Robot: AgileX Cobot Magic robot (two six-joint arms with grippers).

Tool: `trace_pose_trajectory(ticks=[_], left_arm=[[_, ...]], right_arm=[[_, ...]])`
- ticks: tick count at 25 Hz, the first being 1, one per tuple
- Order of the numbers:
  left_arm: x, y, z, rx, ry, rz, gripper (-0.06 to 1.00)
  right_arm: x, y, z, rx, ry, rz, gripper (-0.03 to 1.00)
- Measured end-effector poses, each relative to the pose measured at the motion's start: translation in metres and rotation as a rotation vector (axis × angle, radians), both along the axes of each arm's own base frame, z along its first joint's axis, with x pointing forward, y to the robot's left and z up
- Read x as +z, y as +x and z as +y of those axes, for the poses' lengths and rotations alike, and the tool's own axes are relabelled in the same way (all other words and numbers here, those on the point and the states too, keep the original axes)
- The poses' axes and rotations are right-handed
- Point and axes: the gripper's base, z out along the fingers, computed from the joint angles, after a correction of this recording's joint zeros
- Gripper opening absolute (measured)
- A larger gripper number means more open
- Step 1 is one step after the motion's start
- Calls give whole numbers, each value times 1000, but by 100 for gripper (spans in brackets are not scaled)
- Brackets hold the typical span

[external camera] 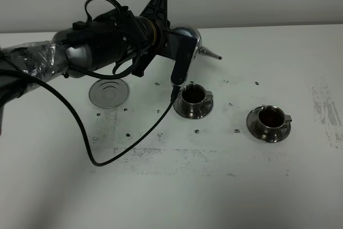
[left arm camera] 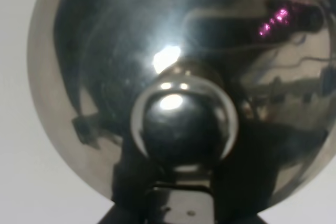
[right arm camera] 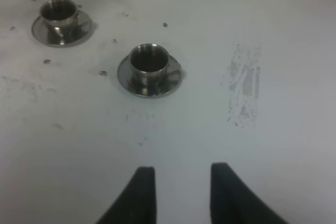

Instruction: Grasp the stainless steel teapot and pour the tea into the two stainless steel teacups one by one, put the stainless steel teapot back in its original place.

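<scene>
The left end effector [external camera: 179,52] carries the stainless steel teapot [external camera: 188,38] above the bench [external camera: 214,186], apparently clenched on its handle, though the grip itself is hidden. Risk: excess tilt could spill tea beside the near teacup [external camera: 193,96]. The pot is mirror-bright with a knobbed lid [left arm camera: 181,116]. The right end effector [right arm camera: 181,190] hangs released, jaws apart.

You saw the teapot [left arm camera: 173,77] as mirror-polished steel, its lid knob [left arm camera: 184,124] glossy with bright glints. Both cups [external camera: 193,95] [external camera: 269,116], their saucers [external camera: 182,108] and the dish [external camera: 109,91] left of the nearer cup were shiny metal. The table [external camera: 214,186] looked matt white, scuffed with grey marks. The left arm [external camera: 107,41] was matt black.
</scene>
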Motion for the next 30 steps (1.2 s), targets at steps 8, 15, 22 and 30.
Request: trace_pose_trajectory(ticks=[8,15,22,30], left_arm=[[9,-16,10,535,-442,246,18],[-22,-23,19,873,-445,377,18],[-55,-27,17,980,-398,491,18],[-72,-29,15,1013,-388,541,18]], right_arm=[[0,0,0,0,0,0,24],[0,0,0,0,0,0,24],[0,0,0,0,0,0,24],[0,0,0,0,0,0,24]])
